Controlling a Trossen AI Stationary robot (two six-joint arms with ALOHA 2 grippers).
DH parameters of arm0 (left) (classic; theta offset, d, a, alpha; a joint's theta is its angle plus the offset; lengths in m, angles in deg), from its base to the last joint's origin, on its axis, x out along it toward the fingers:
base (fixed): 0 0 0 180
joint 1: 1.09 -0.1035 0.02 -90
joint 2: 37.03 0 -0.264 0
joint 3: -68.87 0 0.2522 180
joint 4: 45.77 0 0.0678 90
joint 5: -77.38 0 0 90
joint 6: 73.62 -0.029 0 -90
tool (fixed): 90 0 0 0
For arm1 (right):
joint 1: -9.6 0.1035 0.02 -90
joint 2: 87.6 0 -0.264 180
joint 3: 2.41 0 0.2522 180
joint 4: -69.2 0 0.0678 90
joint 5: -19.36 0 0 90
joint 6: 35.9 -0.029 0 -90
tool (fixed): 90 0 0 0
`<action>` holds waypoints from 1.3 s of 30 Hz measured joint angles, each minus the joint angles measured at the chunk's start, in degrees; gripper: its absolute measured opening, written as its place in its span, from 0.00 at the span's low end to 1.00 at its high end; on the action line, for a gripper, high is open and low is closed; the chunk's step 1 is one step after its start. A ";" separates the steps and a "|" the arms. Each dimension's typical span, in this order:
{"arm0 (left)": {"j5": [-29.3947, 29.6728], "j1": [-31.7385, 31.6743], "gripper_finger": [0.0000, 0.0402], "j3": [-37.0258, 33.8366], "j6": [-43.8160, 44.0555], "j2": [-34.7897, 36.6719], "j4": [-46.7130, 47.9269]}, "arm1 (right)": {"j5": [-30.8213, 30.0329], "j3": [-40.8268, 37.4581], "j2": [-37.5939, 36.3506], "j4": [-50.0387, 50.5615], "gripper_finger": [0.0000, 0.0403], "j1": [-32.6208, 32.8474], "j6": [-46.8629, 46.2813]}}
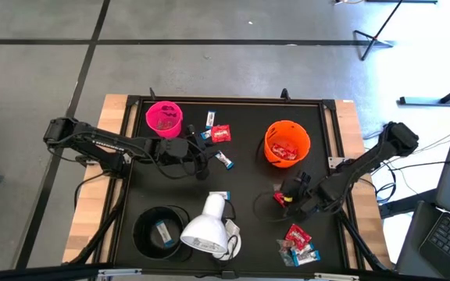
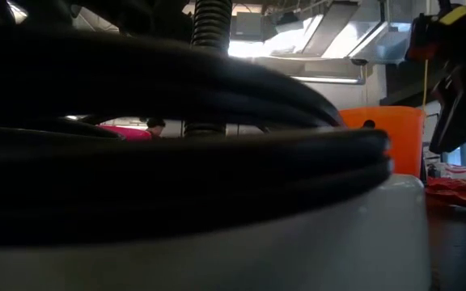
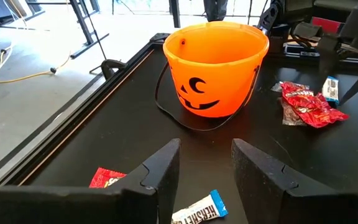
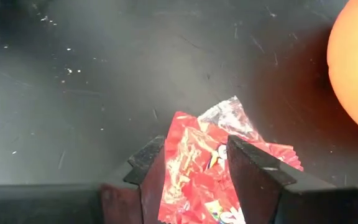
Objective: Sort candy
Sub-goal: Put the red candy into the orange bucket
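Right gripper (image 4: 194,171) open over red packet (image 4: 213,168); left gripper (image 3: 205,165) apart, apparently empty.

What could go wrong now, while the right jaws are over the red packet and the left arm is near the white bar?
1. The right gripper might pinch only part of the crinkly red packet; it might slip on the way to the orange bucket.
2. The left gripper stands open above the white-and-blue bar, with another red packet beside it; closing off-centre could push the bar away.
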 joint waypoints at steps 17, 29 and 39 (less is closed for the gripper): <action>-0.08 0.02 0.34 0.02 1.21 -0.70 -0.12 | -6.74 0.02 0.49 -1.47 0.41 -0.04 -1.45; -0.24 0.02 0.34 0.00 1.70 -0.76 0.41 | -8.40 0.02 0.49 0.68 0.41 -0.06 -6.24; -0.24 0.02 0.34 0.02 1.70 -0.76 0.46 | -1.90 0.02 0.49 11.06 0.41 1.50 -16.09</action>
